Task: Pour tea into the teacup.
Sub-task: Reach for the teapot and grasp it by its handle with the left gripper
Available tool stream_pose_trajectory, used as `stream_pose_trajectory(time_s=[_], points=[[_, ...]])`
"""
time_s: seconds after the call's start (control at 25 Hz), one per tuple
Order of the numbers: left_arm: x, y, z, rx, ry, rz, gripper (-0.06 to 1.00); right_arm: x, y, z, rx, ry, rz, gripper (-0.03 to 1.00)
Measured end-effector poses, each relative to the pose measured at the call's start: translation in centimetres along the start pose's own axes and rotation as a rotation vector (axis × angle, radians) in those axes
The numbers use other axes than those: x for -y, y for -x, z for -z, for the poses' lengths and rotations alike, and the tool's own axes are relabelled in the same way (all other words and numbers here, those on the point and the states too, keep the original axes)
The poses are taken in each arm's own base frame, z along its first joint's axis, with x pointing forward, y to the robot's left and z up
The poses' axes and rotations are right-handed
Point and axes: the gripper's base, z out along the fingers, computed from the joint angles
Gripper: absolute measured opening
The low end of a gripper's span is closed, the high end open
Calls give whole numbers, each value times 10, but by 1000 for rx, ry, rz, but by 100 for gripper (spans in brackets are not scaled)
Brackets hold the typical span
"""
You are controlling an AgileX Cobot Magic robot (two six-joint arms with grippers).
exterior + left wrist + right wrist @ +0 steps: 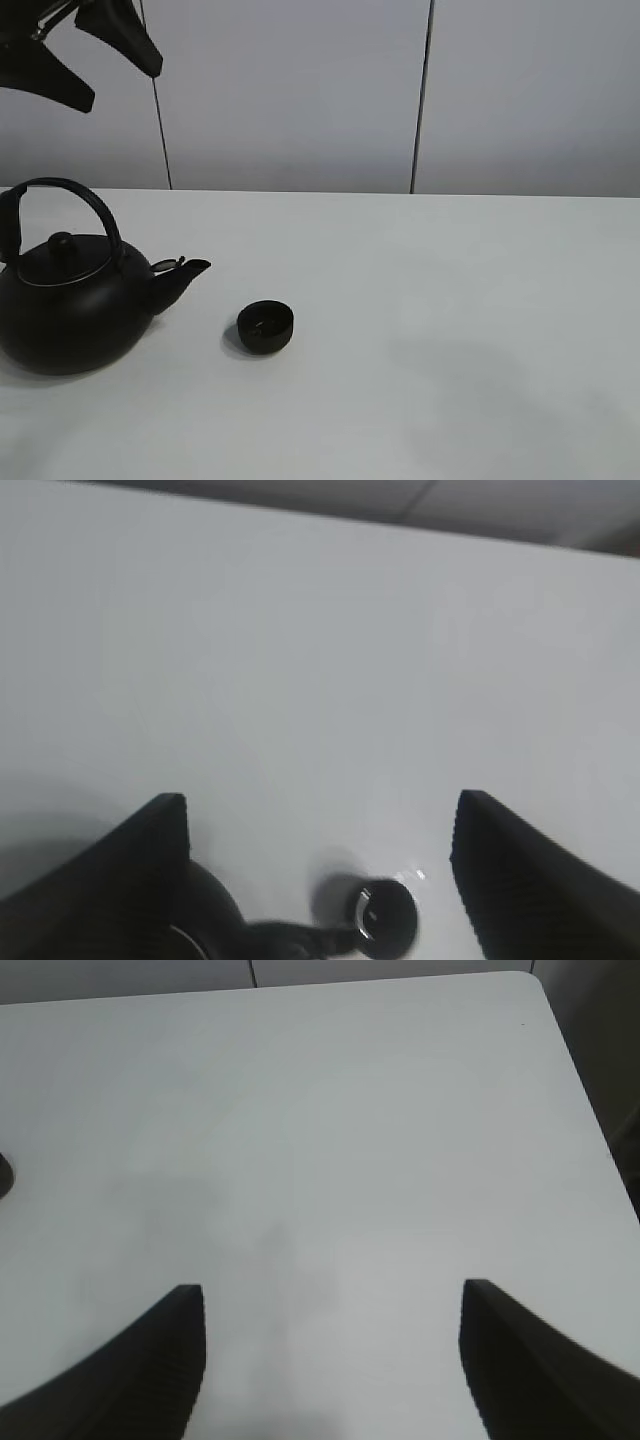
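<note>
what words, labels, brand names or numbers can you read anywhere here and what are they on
None: no view shows readable text.
The kettle, the teacup and the table all show plain, unmarked surfaces, and the wall panels behind them are blank too.

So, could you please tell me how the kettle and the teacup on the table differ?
The kettle is far larger than the teacup. The kettle has an arched handle, a lid and a spout; the teacup has none of these and is open-topped. Both are round, black and upright on the white table.
</note>
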Motion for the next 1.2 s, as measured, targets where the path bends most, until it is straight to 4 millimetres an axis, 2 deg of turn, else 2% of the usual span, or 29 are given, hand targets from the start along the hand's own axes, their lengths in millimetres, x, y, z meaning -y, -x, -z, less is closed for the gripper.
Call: stream_pose_trajectory(time_s=[0.12, 0.24, 0.36, 0.52, 0.6, 0.72, 0.88, 1.2], points=[[-12, 10, 5, 93, 103, -78, 54, 0, 0, 0, 0, -1, 0, 49], [-14, 18, 21, 185, 215, -166, 54, 0, 0, 0, 0, -1, 0, 49], [-3, 23, 47, 274, 301, -228, 54, 0, 0, 0, 0, -1, 0, 49], [26, 20, 89, 418, 346, -263, 54, 0, 0, 0, 0, -1, 0, 49], [40, 9, 103, 473, 335, -294, 54, 0, 0, 0, 0, -1, 0, 49], [50, -20, 119, 532, 285, -328, 54, 0, 0, 0, 0, -1, 0, 49], [44, -60, 121, 556, 246, -403, 54, 0, 0, 0, 0, -1, 0, 49], [8, -133, 80, 347, 268, -434, 54, 0, 0, 0, -1, -1, -1, 49]])
